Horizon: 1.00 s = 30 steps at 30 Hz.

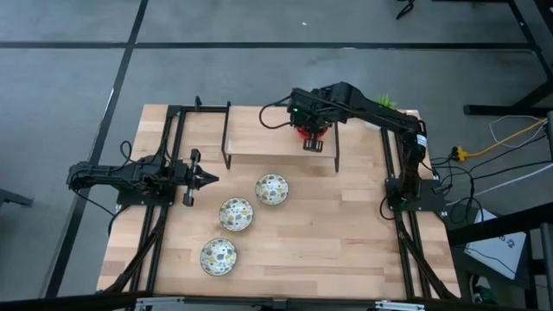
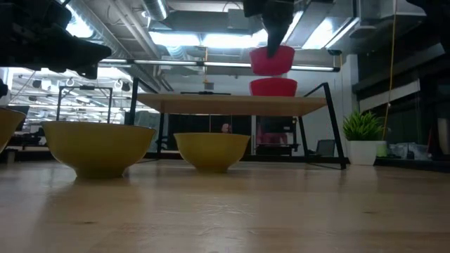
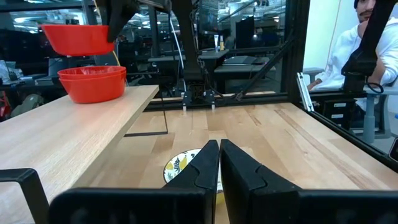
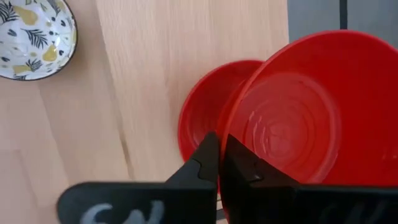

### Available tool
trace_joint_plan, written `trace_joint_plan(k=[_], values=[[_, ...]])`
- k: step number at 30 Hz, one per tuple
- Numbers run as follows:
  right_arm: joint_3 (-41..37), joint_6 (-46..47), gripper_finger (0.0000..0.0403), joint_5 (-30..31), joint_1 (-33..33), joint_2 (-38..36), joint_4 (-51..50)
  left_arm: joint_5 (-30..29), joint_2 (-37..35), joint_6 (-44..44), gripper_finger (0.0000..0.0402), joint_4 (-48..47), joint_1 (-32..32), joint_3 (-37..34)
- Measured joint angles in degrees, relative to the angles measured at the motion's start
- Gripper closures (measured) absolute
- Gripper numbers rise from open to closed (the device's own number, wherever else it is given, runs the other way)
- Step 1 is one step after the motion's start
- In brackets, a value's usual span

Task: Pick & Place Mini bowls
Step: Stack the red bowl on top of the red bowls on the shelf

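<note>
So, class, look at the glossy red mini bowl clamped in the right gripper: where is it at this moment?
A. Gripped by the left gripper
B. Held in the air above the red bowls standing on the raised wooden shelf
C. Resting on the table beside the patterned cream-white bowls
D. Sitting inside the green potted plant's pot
B: the low view shows the glossy red mini bowl in the right gripper, clear of the red bowls on the raised wooden shelf.

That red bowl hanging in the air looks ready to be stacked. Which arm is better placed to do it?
The right. Its gripper already pinches the lifted red bowl by the rim, directly above the red stack on the shelf. The left gripper waits empty at the table's side.
</note>
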Motion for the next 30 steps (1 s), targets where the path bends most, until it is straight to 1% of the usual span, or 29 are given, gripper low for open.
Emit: trace_joint_plan(k=[3,6,10,13,18,27,30], values=[[-4.2,1.7,0.0399,1.0,0.0,-3.4,0.9,0.0,0.0,0.0,0.039,0.0,0.0,0.0],[-10.6,2.2,0.0399,1.7,0.0,-8.1,5.6,0.0,0.0,0.0,0.0391,0.0,0.0,0.0],[-19.5,1.3,0.0399,1.1,0.0,-13.0,12.8,0.0,0.0,0.0,0.0389,0.0,0.0,0.0],[-23.4,-0.7,0.04,-0.8,0.0,-14.9,15.9,0.0,0.0,0.0,0.0389,0.0,0.0,0.0],[-24.6,-4.3,0.04,-1.9,-0.1,-14.8,17.5,0.0,0.0,0.0,0.0393,0.0,0.0,0.0],[-24.6,-6.7,0.04,-3.4,-0.1,-14.6,17.0,0.0,0.0,0.0,0.0393,0.0,0.0,0.0],[-24.6,-10.1,0.04,-4.5,-0.1,-14.4,16.8,0.0,0.0,0.0,0.0391,0.0,0.0,0.0]])
